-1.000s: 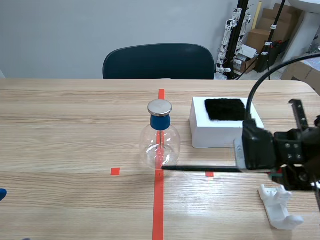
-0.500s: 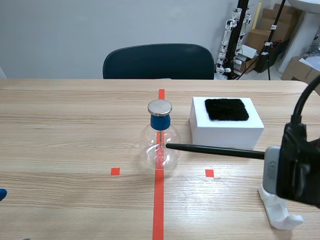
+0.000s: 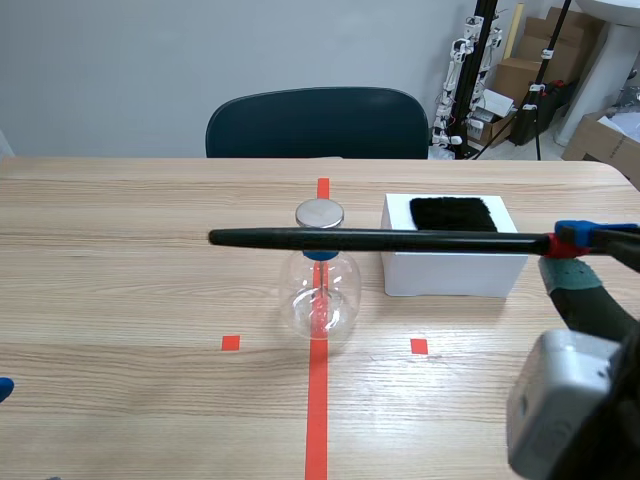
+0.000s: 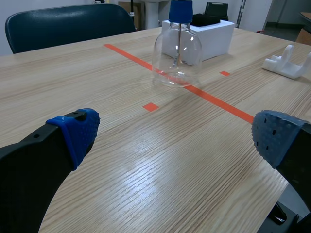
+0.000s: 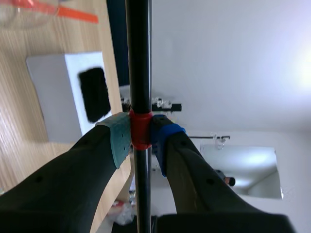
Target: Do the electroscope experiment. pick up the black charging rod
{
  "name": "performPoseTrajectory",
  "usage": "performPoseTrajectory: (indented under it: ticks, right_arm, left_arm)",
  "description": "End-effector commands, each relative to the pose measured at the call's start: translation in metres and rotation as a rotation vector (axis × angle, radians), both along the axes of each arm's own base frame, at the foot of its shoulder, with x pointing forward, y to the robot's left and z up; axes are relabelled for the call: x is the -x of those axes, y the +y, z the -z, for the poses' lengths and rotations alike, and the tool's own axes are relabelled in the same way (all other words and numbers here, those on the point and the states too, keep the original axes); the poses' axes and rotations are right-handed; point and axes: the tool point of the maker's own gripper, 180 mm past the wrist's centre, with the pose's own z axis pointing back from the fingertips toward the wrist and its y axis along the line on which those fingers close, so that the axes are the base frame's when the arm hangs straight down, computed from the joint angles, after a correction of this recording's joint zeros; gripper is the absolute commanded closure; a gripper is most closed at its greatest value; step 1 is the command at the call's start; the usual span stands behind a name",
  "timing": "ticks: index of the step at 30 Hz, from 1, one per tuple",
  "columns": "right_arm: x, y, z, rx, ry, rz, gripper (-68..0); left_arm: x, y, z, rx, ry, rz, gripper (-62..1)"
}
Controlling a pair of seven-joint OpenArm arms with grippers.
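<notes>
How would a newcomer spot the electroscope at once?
On the wooden table, follow the orange-red tape line down the middle. A round clear glass flask stands on it. Unlike the white block beside it, it is transparent, with a blue neck and silver disc cap.

Right gripper point(image 5: 141, 138): two black fingers closed on the black charging rod point(image 5: 138, 58), pressing it from both sides.
Pads: one grey-green pad point(image 5: 120, 138), one blue pad point(image 5: 163, 141), both against the rod's red band point(image 5: 141, 127).
Rod: straight, runs ahead of the fingers and also back between them.
White block point(image 5: 56, 92): lies on the wooden table point(image 5: 19, 145) beside the rod, on the grey-green pad's side; carries a black patch point(image 5: 95, 94).
Tape line point(image 5: 73, 14): orange-red, on the table beyond the block.
Wall point(image 5: 218, 58): pale, behind the rod.
</notes>
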Motion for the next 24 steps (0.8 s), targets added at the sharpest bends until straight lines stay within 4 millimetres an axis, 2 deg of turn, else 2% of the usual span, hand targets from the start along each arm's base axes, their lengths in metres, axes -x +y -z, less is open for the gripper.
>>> performPoseTrajectory:
  ticks: [1,4,11,24]
  right_arm:
    - [0.003,0.002,-0.002,-0.012,-0.035,-0.014,0.0]
    - [0.011,0.007,0.002,-0.033,-0.066,-0.048,0.0]
    - [0.038,0.018,0.028,-0.031,-0.083,-0.162,0.0]
    - [0.031,0.012,0.022,-0.105,-0.094,-0.116,0.0]
  left_arm:
    - [-0.001,0.002,-0.012,0.037,-0.047,-0.006,-62.3]
    - [-0.001,0.002,-0.012,0.037,-0.047,-0.006,-62.3]
    - [-0.001,0.002,-0.012,0.037,-0.047,-0.006,-62.3]
    - [-0.001,0.002,-0.012,0.037,-0.047,-0.006,-62.3]
